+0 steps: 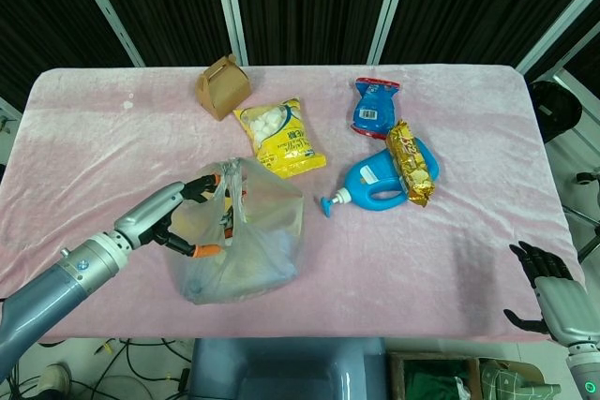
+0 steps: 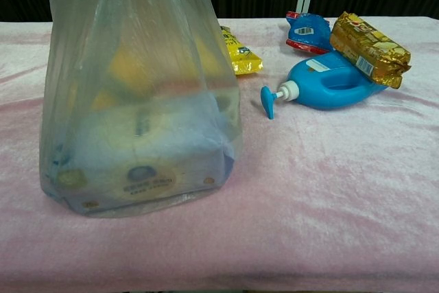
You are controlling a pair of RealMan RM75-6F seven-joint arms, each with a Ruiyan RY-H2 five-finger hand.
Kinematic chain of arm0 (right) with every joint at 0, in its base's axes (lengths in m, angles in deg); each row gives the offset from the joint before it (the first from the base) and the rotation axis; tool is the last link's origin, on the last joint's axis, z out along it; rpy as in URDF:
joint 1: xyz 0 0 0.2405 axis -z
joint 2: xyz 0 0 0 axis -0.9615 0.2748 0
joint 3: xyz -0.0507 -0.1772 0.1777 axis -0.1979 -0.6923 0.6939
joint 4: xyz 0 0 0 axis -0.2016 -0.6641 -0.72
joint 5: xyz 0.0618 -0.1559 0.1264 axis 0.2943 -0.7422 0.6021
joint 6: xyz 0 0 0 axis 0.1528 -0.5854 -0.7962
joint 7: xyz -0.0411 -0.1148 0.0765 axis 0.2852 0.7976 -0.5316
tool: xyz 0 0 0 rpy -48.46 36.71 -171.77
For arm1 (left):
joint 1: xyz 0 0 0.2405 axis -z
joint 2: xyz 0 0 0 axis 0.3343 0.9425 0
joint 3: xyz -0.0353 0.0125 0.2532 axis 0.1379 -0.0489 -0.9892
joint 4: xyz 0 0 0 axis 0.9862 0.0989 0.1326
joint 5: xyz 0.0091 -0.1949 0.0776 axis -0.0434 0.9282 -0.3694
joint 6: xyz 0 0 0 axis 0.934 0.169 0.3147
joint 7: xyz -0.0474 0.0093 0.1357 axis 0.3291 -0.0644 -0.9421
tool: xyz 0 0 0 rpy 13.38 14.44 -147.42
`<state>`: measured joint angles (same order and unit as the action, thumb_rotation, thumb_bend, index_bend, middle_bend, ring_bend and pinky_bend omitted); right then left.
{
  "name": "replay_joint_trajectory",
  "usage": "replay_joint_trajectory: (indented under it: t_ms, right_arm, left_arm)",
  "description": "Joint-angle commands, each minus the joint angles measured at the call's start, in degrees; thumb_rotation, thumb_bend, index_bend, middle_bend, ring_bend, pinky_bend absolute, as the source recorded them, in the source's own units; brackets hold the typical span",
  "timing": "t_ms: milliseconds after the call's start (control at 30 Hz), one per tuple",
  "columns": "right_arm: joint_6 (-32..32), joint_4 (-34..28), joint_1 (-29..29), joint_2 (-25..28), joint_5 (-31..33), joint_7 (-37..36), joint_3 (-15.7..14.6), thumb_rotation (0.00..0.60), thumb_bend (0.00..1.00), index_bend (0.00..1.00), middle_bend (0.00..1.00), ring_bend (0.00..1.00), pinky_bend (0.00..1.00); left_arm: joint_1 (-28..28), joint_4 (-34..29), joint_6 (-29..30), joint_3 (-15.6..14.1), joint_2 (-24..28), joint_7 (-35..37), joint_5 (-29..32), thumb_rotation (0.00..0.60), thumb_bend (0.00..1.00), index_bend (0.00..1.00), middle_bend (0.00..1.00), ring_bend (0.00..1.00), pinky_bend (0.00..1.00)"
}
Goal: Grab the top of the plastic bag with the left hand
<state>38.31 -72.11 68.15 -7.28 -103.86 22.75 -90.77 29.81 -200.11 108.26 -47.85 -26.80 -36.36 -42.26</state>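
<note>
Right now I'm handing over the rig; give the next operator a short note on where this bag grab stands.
Left hand: at the left side of the plastic bag, fingers spread near its top, nothing gripped.
Right hand: idle at the table's near right corner, fingers apart, holding nothing.
Bag: upright and full, on the pink table, near left of centre; its gathered top is free.
Done: left hand brought up to the bag.
Left: close the left hand on the bag's top.
</note>
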Motion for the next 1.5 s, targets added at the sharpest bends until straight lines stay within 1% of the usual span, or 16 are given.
replay_joint_trajectory:
  t_ms: [33, 133, 467, 667, 833, 900, 1000, 1167, 1267, 1300, 1367, 1500]
  right_arm:
    - [-0.03, 0.02, 0.00, 0.02, 0.00, -0.04, -0.01, 0.600, 0.17, 0.00, 0.00, 0.00, 0.03]
    - [-0.15, 0.02, -0.07, 0.07, 0.00, -0.10, -0.01, 0.600, 0.17, 0.00, 0.00, 0.00, 0.03]
    - [-0.20, 0.05, -0.09, 0.14, -0.19, -0.31, -0.08, 0.600, 0.17, 0.00, 0.00, 0.00, 0.03]
    - [-0.39, 0.05, -0.16, 0.27, -0.08, -0.75, -0.05, 0.600, 0.17, 0.00, 0.00, 0.00, 0.03]
    - [-0.54, 0.09, -0.24, 0.29, -0.18, -0.83, -0.09, 0.600, 0.17, 0.00, 0.00, 0.00, 0.03]
    - [-0.56, 0.10, -0.23, 0.30, -0.17, -0.82, -0.12, 0.600, 0.17, 0.00, 0.00, 0.00, 0.03]
    - [-0.54, 0.08, -0.23, 0.31, -0.17, -0.83, -0.11, 0.600, 0.17, 0.00, 0.00, 0.00, 0.03]
    - [-0.65, 0.08, -0.27, 0.32, -0.09, -0.86, -0.12, 0.600, 0.17, 0.00, 0.00, 0.00, 0.03]
    - [-0.72, 0.06, -0.29, 0.36, -0.04, -0.93, -0.12, 0.600, 0.17, 0.00, 0.00, 0.00, 0.03]
    - [-0.75, 0.05, -0.30, 0.37, -0.02, -0.95, -0.11, 0.600, 0.17, 0.00, 0.00, 0.00, 0.03]
    - [-0.76, 0.04, -0.32, 0.41, -0.05, -0.90, -0.12, 0.600, 0.17, 0.00, 0.00, 0.00, 0.03]
    - [-0.81, -0.01, -0.34, 0.48, -0.17, -0.93, -0.19, 0.600, 0.17, 0.00, 0.00, 0.00, 0.03]
  left_arm:
    - [2.05, -0.27, 0.15, 0.53, -1.40, -2.10, 2.90, 0.600, 0.18, 0.17, 0.21, 0.13, 0.21]
    - [3.63, -0.19, 1.24, 0.68, -3.27, -4.73, 4.74, 0.600, 0.18, 0.17, 0.21, 0.13, 0.21]
    - [6.69, 0.27, 5.15, -0.20, -9.09, -11.17, 9.18, 0.600, 0.18, 0.17, 0.21, 0.13, 0.21]
    - [9.35, 2.29, 8.91, -1.18, -14.31, -17.30, 11.15, 0.600, 0.12, 0.17, 0.21, 0.13, 0.21]
    - [10.26, 3.10, 14.38, -0.33, -20.00, -19.34, 12.93, 0.600, 0.01, 0.16, 0.21, 0.13, 0.21]
    - [10.31, 3.30, 16.45, 0.10, -22.42, -19.50, 13.46, 0.600, 0.00, 0.16, 0.21, 0.13, 0.21]
    - [9.93, 3.39, 19.52, 1.79, -26.51, -17.52, 14.53, 0.600, 0.00, 0.16, 0.21, 0.13, 0.22]
    - [9.01, 4.02, 24.45, 4.45, -32.76, -14.70, 13.81, 0.600, 0.00, 0.16, 0.22, 0.15, 0.24]
    - [8.50, 4.03, 26.61, 6.18, -35.77, -12.66, 13.68, 0.600, 0.00, 0.18, 0.27, 0.21, 0.29]
    - [8.28, 4.08, 27.50, 6.67, -36.81, -12.21, 13.52, 0.600, 0.01, 0.21, 0.30, 0.25, 0.32]
    - [7.45, 3.58, 29.69, 7.67, -38.80, -10.74, 13.03, 0.600, 0.02, 0.26, 0.39, 0.33, 0.38]
    - [5.44, 2.17, 36.40, 10.07, -43.71, -7.94, 12.73, 0.600, 0.03, 0.39, 0.61, 0.54, 0.53]
